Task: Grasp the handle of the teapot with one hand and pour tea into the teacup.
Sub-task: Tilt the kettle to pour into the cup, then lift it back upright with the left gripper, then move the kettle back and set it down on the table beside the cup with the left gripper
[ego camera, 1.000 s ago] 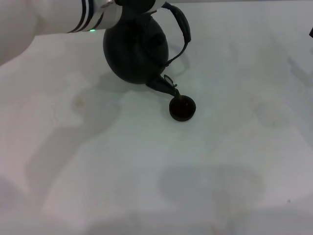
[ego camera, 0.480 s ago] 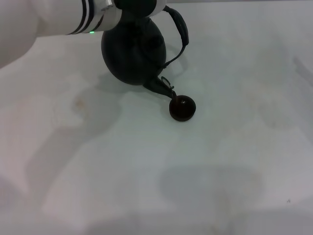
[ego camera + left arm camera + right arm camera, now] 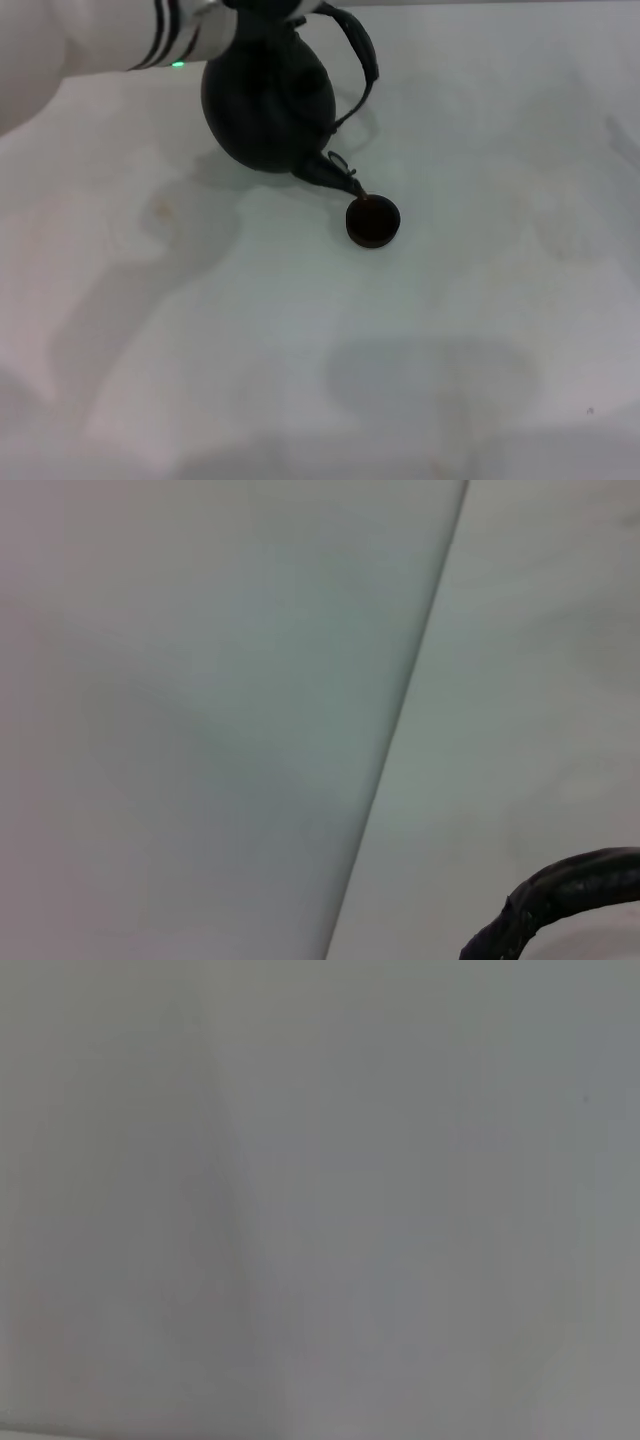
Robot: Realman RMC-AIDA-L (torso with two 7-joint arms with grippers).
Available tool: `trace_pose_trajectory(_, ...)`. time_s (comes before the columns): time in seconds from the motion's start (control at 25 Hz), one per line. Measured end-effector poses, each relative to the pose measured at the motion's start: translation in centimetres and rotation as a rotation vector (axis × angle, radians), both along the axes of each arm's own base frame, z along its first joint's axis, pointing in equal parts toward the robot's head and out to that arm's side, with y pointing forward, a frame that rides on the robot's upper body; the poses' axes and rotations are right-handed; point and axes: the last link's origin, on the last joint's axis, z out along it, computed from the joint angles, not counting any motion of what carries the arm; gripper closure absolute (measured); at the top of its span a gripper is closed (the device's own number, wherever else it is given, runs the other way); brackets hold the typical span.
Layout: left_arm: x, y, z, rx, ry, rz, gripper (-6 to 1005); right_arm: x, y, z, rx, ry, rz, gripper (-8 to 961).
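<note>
Above the teacup (image 3: 373, 221), up and toward the robot's left, hangs the black teapot (image 3: 268, 105), tilted so its short spout (image 3: 330, 173) slopes down with the tip right over the cup's far-left rim. The cup stands upright on the white table (image 3: 420, 350), apart from the pot's round body. From the far side of the teapot the arched handle (image 3: 361, 57) curves out toward the robot's right; a short stretch of the same dark wrapped handle (image 3: 560, 895) shows in the left wrist view against the pale table. Left of the teapot the white left arm (image 3: 120, 35) with dark bands and a small green light reaches to the pot's top at the edge of the head view. The left gripper's claw is clamped on the handle. Only pale surface fills the right wrist view, and the right gripper is out of sight.
</note>
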Motion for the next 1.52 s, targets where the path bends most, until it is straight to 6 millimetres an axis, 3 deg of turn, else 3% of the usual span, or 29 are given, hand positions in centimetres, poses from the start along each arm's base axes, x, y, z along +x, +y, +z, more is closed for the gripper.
trace_pose_trajectory(0.64,-2.8,-0.9,3.5,0.061,-0.343,0.248,896,0.3,0.4,-0.3,-0.007,-0.016,-0.028,108)
trace_pose_trajectory(1.12,-9.6,-2.0,6.4,0.223,-0.605,0.440,896,0.0,1.3,-0.9,-0.023,-0.021,-0.042,109)
trace_pose_trajectory(1.52,-13.7,-4.0,6.5,0.246,-0.878,0.485,897,0.2,1.4,-1.1,-0.040,-0.033,-0.057,108)
